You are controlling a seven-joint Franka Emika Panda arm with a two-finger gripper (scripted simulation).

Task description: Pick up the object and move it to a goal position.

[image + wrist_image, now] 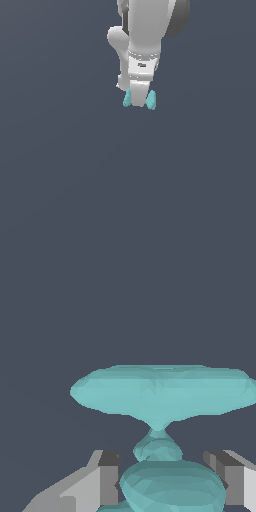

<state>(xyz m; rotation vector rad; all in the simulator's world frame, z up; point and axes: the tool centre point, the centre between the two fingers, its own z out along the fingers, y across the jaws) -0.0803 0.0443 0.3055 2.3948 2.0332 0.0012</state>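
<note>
Dark slate background, flat and featureless in both views; no bench edge or goal marker visible. White Panda gripper (pixel 139 101) hangs with fingers (pixel 102 483) pinching the small teal dumbbell-shaped piece (pixel 128 98) at its middle, flared ends showing either side. Risk: it could swivel or slip during transport. Contact faces hidden; height above the surface unclear.

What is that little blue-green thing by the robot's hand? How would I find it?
Find the big white robot arm coming down from the top of the exterior view, and follow it to the tool at its tip. The small teal dumbbell sits between the tool's fingers, one flared disc end poking out on each side. It is the only coloured thing against the plain dark grey background.
</note>
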